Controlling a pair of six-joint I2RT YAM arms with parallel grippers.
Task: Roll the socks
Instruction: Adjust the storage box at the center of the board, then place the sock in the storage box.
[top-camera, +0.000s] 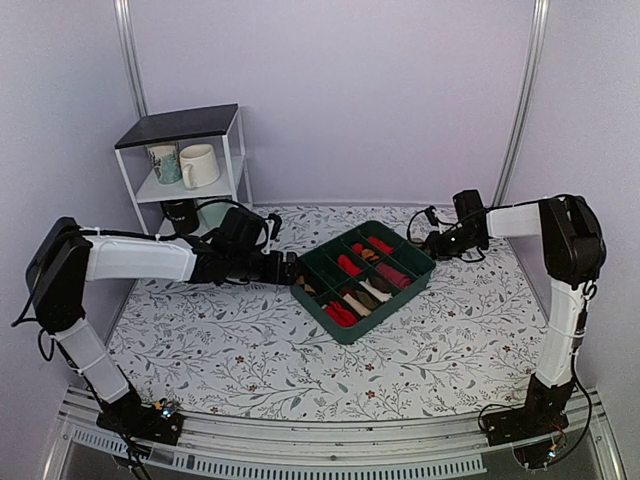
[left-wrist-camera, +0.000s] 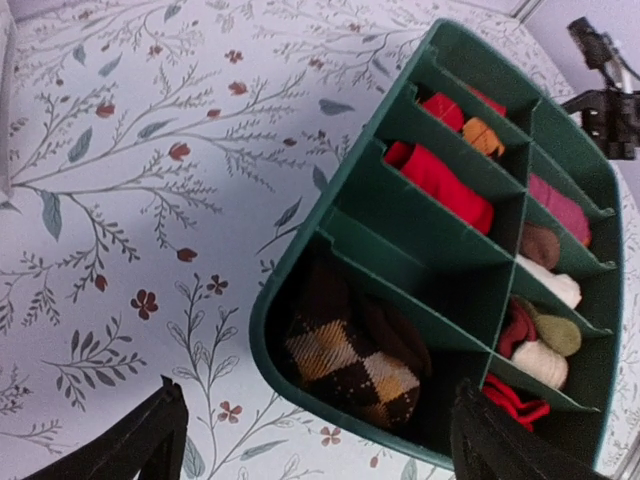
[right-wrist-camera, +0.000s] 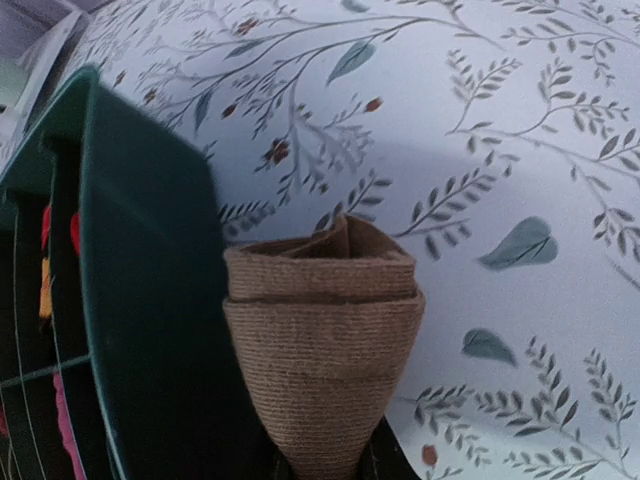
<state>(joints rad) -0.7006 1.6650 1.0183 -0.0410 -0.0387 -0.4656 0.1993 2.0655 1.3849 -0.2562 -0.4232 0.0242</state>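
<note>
The socks (right-wrist-camera: 320, 340) are a compact tan-brown knit bundle pinched at its lower end in my right gripper (right-wrist-camera: 322, 470), just outside the right wall of the green divided tray (right-wrist-camera: 150, 300), above the floral tablecloth. In the top view my right gripper (top-camera: 432, 243) is by the tray's (top-camera: 350, 328) far right corner; the bundle does not show clearly there. My left gripper (left-wrist-camera: 320, 450) is open and empty, its fingers (left-wrist-camera: 150, 440) straddling the tray's left end (left-wrist-camera: 270, 330). It also shows in the top view (top-camera: 290, 268).
The tray holds rolled socks: a brown argyle pair (left-wrist-camera: 350, 365) in the end compartment, red ones (left-wrist-camera: 445, 185), cream and pink ones further along. A white shelf (top-camera: 225, 155) with mugs (top-camera: 198, 165) stands at the back left, a dark cup (top-camera: 180, 213) under it.
</note>
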